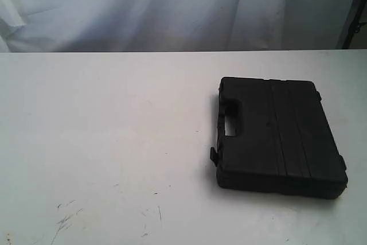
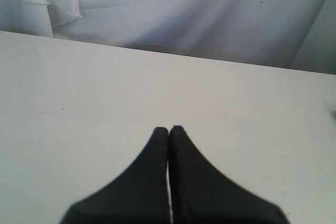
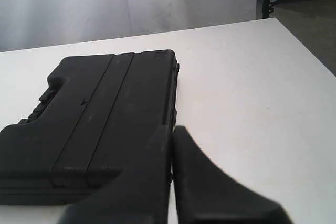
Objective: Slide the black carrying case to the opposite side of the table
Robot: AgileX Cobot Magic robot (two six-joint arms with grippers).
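Observation:
The black carrying case lies flat on the right half of the white table, its handle cut-out facing left. Neither arm shows in the exterior view. In the right wrist view the case fills the area just ahead of my right gripper, whose two black fingers are pressed together with nothing between them, above the case's near corner. My left gripper is shut too, empty, hovering over the bare table; only a sliver of the case appears at the right edge of that view.
A white curtain hangs behind the table's far edge. Dark scuff marks mark the tabletop near the front left. In the right wrist view the table edge drops to a dark floor.

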